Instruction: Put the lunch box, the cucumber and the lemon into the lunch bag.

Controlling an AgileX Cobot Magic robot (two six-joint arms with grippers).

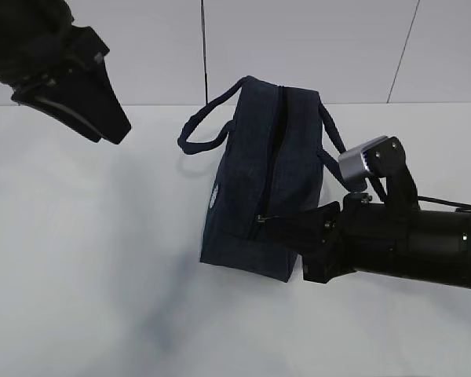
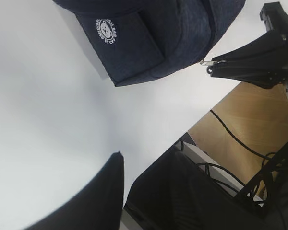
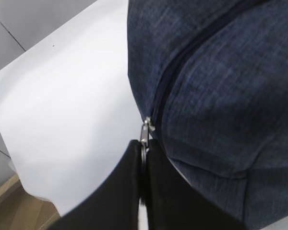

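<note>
Right pincer (image 3: 143,158) clamped on zipper pull (image 3: 145,132) at lunch bag (image 1: 259,188) near end; zipper line runs away from it. Left pincer (image 1: 102,118) part-open, empty, well apart.

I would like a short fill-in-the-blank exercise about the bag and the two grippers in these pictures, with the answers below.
1. The right gripper is shut on the zipper ____ of the lunch bag.
2. The bag's zipper is ____ along its whole visible length.
3. The left gripper hangs above the table and holds ____.
4. The bag's round logo is ____ in colour.

Answers: pull; closed; nothing; white
</note>
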